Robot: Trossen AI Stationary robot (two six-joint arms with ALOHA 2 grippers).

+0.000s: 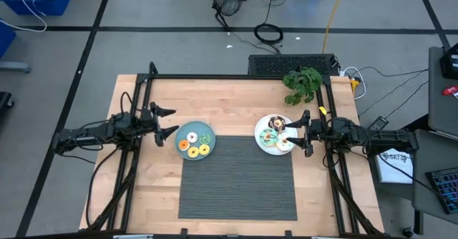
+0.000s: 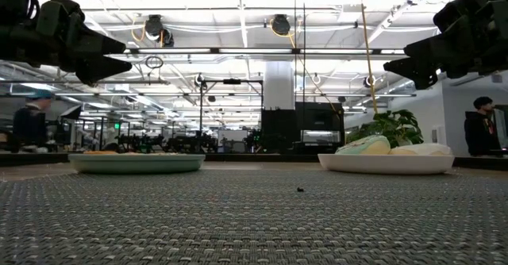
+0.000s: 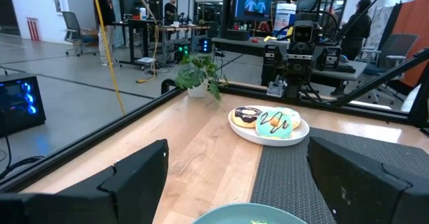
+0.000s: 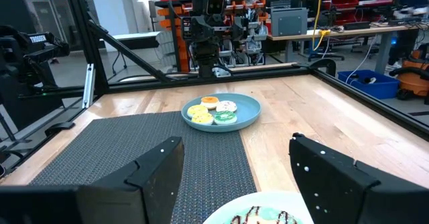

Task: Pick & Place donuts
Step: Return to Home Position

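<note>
Several small iced donuts (image 1: 194,144) in yellow, orange, white and green lie on the round teal plate (image 1: 209,130) at the left of the grey mat. More donuts, among them a mint one (image 3: 277,124) and a chocolate one (image 3: 245,117), lie on the round white plate (image 1: 262,127) at the mat's right. My left gripper (image 1: 169,123) hovers open and level just left of the teal plate. My right gripper (image 1: 301,133) hovers open and level at the white plate's right rim. Neither touches anything.
A grey woven mat (image 1: 237,178) covers the table's middle and near part. A small green potted plant (image 1: 303,84) stands at the far right corner. Black frame rails (image 1: 236,76) run along the table's far and side edges. People stand in the room behind.
</note>
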